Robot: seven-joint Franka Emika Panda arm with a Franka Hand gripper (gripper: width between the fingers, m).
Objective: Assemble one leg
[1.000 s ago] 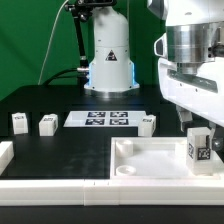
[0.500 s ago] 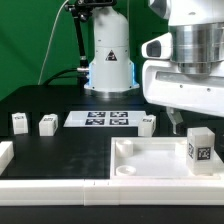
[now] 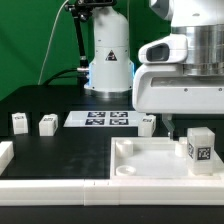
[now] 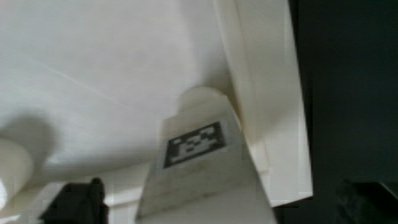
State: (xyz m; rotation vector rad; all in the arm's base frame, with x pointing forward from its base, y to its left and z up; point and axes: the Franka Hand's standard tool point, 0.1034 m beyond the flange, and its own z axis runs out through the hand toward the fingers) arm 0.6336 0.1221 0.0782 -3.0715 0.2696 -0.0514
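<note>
The claw (image 3: 176, 124) hangs just above and slightly behind the leg (image 3: 200, 145), apart from it and holding nothing. One finger (image 3: 169, 125) shows below the wrist housing in the exterior view, and in the wrist view two dark fingertips (image 4: 80, 200) stand on either side of the post with a wide gap between them, so I judge the jaws spread apart.

The leg stands upright on the tabletop (image 3: 150, 160), near the corner on the exterior view's right, its marker tag facing the camera. Standing there on its end suggests it is seated in or at a corner socket, though the joint itself is hidden, so I cannot tell how firmly it sits.

Beyond the tabletop, three spare legs (image 3: 19, 122) lie on the black bench (image 3: 60, 150): two well off toward the exterior view's left of the standing leg, one (image 3: 146, 124) just behind the tabletop's far edge. The marker board (image 3: 100, 119) lies flat between them, farther back, out of the working area
</note>
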